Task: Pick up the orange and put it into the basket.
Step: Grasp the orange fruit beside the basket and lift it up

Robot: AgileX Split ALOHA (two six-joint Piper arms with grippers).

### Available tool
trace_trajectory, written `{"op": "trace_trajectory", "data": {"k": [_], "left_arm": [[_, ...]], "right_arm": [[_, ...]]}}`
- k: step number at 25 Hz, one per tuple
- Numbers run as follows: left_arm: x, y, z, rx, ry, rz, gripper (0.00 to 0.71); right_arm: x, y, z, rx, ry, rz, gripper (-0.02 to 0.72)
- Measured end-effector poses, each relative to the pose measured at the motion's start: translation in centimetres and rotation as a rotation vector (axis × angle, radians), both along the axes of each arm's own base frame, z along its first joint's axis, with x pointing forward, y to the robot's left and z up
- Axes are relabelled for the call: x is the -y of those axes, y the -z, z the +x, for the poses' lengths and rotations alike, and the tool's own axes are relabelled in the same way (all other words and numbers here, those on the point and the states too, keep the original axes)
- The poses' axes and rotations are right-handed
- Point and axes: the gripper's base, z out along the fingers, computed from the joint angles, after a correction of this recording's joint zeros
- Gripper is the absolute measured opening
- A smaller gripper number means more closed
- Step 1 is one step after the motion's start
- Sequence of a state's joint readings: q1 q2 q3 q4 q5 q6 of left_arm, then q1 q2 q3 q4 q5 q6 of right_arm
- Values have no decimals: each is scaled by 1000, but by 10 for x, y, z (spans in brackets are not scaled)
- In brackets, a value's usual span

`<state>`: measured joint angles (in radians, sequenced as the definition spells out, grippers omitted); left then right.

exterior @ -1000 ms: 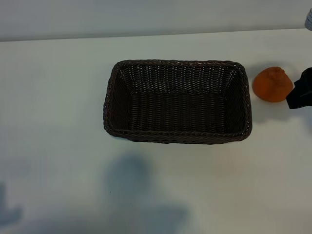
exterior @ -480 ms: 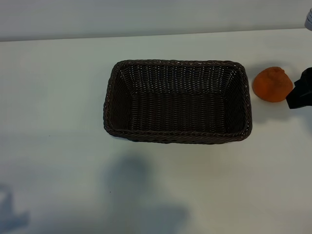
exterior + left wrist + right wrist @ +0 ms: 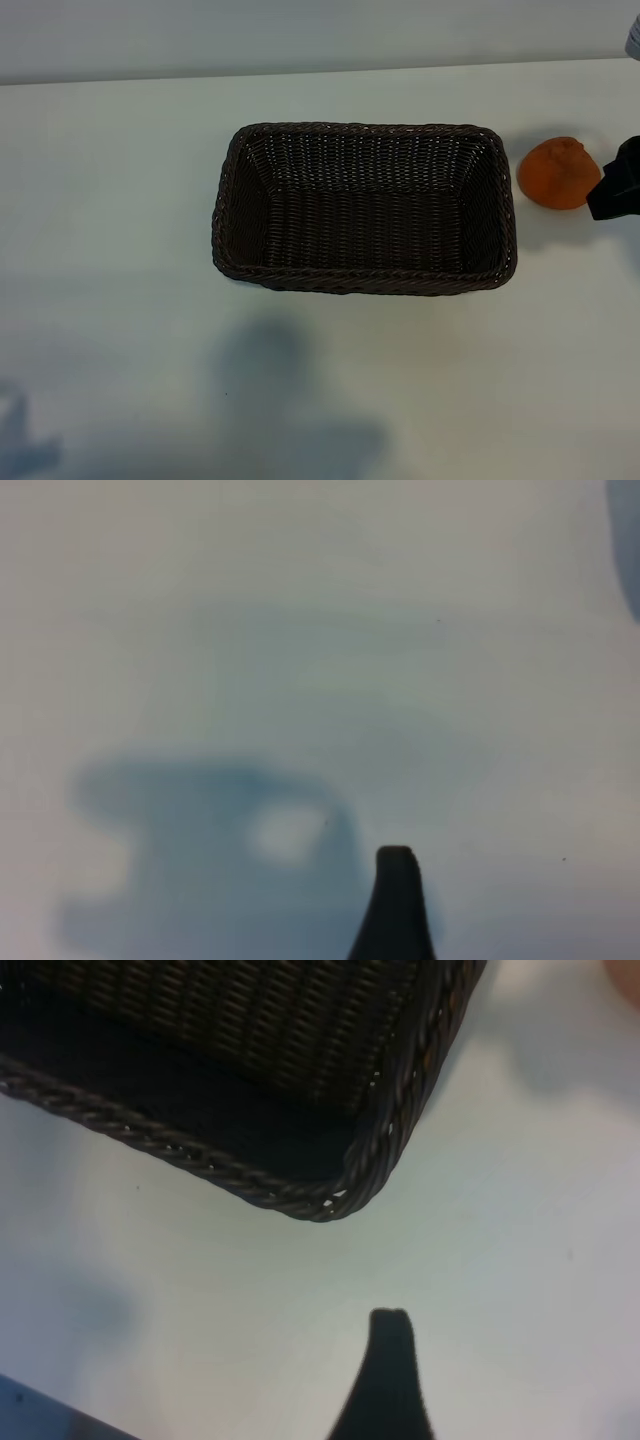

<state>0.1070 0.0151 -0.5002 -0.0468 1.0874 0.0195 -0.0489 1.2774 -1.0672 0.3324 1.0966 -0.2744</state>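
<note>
No text, label, brand, number or sign can be read anywhere in these views, on any surface.

The right pincer [image 3: 620, 185] is cut off by the exterior view's edge just beside the orange [image 3: 558, 173], so its fingertips cannot be made out. In the right wrist view, only one corner of the basket [image 3: 330, 1195] is shown. The left pincer [image 3: 395, 910] is seen as a single blurred fingertip.
</note>
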Motion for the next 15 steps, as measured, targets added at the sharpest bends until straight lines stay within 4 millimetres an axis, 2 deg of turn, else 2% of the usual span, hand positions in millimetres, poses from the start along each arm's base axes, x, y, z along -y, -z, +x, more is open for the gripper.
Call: {"op": "trace_trajectory", "data": {"k": [9, 13, 15], "left_arm": [[0, 1, -4, 20, 95, -3, 593], [-1, 1, -4, 21, 120, -3, 593], [-1, 1, -4, 21, 120, -3, 592]], "right_arm": [[1, -1, 4, 42, 21, -3, 578], [3, -9, 19, 113, 85, 6, 578], [6, -10, 34, 117, 94, -11, 582]]}}
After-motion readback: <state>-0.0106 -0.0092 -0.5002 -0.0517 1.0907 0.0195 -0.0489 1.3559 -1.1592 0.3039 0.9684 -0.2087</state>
